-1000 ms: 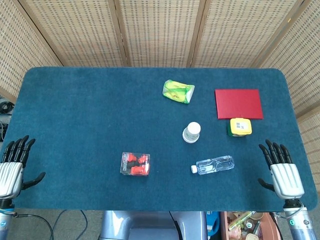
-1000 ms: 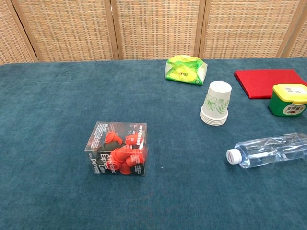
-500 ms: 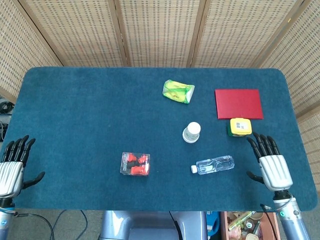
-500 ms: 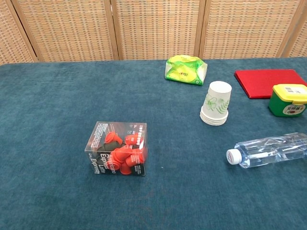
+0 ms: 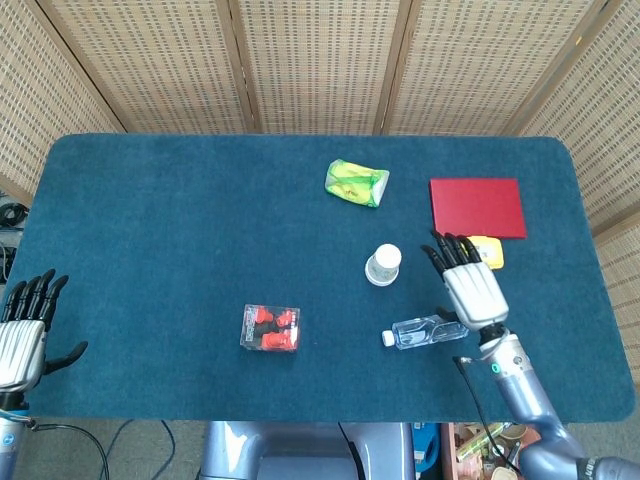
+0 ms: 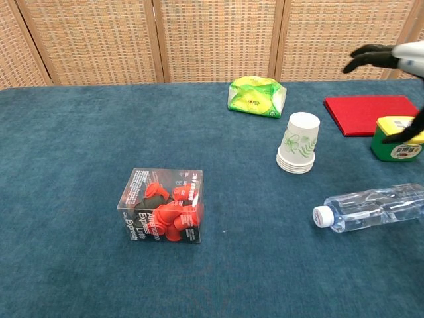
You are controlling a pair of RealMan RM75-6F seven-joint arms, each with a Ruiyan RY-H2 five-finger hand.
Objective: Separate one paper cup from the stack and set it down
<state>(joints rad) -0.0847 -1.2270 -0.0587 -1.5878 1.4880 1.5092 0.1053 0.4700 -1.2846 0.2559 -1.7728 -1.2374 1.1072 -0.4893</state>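
A stack of white paper cups [image 5: 383, 264] [image 6: 299, 143] with a green leaf print stands upside down on the blue table, right of centre. My right hand [image 5: 469, 286] [image 6: 391, 58] hovers to the right of the stack, raised above the table, fingers spread and holding nothing. It partly covers the yellow-lidded jar [image 5: 490, 250]. At the table's front left corner, far from the cups, is my left hand [image 5: 22, 335], fingers apart and empty.
A clear water bottle [image 5: 428, 330] [image 6: 371, 207] lies just in front of the cups. A red book [image 5: 477, 207], a yellow-lidded green jar [image 6: 399, 138], a green snack pack [image 5: 356, 183] and a clear box of red items [image 5: 271, 327] [image 6: 162, 206] are also on the table.
My right hand has moved left and forward from the table's front right corner, now above the bottle and jar beside the cups. The left hand has stayed still.
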